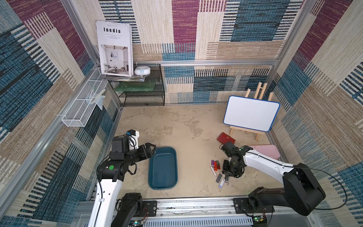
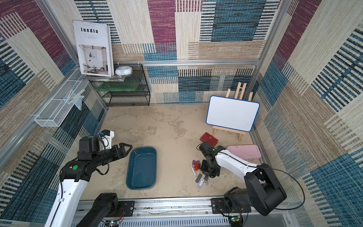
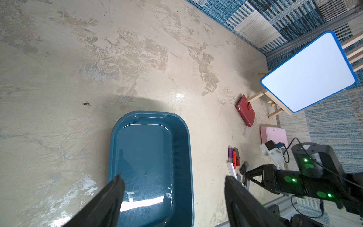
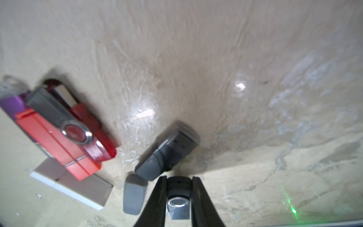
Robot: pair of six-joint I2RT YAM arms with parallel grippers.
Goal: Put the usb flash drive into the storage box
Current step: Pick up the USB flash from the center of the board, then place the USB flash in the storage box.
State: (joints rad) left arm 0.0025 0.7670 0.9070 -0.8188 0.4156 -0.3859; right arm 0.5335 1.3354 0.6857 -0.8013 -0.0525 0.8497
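The dark teal storage box [image 1: 163, 169] [image 2: 141, 169] lies near the table's front, with nothing in it. My left gripper [image 1: 152, 148] [image 3: 172, 175] hovers open over the box's far left corner. To the right of the box lies a cluster of several usb flash drives [image 1: 215, 166]: purple, orange, red swivel [image 4: 78, 125], white, grey. My right gripper [image 1: 226, 175] [image 4: 179, 177] is down at this cluster, shut on a black usb flash drive [image 4: 179, 188] with a silver plug. A dark grey drive [image 4: 167, 151] lies just beyond its fingertips.
A red wallet [image 1: 225, 138] and a flat pink case [image 1: 267, 151] lie behind the right arm. A whiteboard on a wooden easel [image 1: 251, 113] stands at the back right. A black mesh rack [image 1: 143, 88] and a white wire basket [image 1: 78, 114] are at the back left.
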